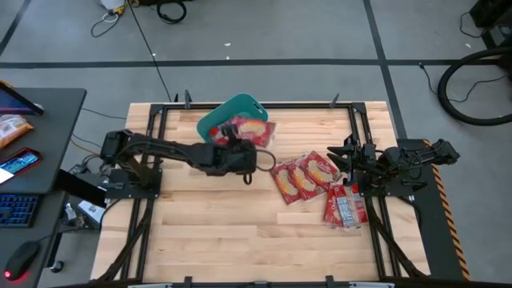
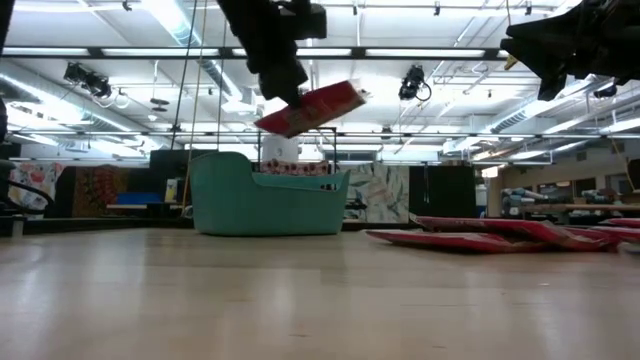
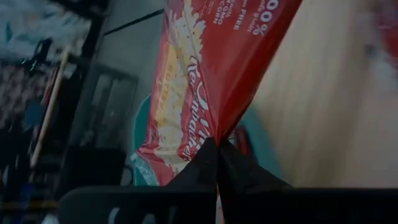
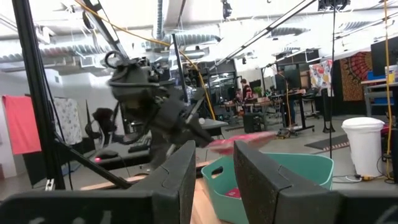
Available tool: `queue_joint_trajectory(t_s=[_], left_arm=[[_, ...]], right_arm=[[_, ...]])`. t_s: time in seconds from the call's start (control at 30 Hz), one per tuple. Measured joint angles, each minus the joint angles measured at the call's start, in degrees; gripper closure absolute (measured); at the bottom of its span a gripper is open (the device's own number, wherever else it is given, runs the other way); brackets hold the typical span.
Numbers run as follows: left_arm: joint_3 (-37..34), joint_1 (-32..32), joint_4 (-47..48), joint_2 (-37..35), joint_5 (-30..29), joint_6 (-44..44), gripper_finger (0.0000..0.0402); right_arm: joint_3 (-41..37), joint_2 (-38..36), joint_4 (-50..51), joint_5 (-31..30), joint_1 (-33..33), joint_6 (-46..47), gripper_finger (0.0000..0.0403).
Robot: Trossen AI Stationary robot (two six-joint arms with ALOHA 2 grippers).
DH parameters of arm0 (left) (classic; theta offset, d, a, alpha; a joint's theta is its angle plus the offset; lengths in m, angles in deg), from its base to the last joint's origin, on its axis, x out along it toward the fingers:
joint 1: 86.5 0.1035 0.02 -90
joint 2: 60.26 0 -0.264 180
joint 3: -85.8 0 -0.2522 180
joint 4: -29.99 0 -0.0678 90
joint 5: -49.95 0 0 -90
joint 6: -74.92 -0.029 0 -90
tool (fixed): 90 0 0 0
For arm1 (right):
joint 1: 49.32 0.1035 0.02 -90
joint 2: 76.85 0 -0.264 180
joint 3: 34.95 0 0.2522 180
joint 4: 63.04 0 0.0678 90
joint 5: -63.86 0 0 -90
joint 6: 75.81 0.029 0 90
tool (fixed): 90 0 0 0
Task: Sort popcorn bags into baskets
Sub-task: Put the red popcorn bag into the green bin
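High view showed the job well underway but unfinished. The left gripper (image 1: 244, 160) had its fingers pinched on a bag (image 2: 311, 108), carried in the air just short of the teal basket (image 2: 268, 205) at the counter's (image 1: 224, 232) far edge. That basket already held at least one red bag (image 1: 254, 126); how many lay under it I couldn't tell. Several more bags (image 1: 302, 177) lay flat on the counter, well apart from the basket, near the right gripper (image 1: 350, 162), which waited above them with fingers spread and empty.
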Motion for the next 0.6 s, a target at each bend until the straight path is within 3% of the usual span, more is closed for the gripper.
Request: queue_joint_trajectory(t_s=[0.27, 0.4, 0.6], left_arm=[[0.0, 6.6, 5.7, 1.2, -0.4, 9.1, 0.0401], [0.1, 10.0, 9.1, 3.4, 2.7, 13.3, 0.0399], [0.0, 13.7, 11.1, 7.0, 4.4, 14.3, 0.0398]], right_arm=[[0.0, 0.0, 0.0, 0.0, 0.0, 0.0, 0.0289], [0.0, 0.0, 0.0, 0.0, 0.0, 0.0, 0.0289], [0.0, 0.0, 0.0, 0.0, 0.0, 0.0, 0.0289]])
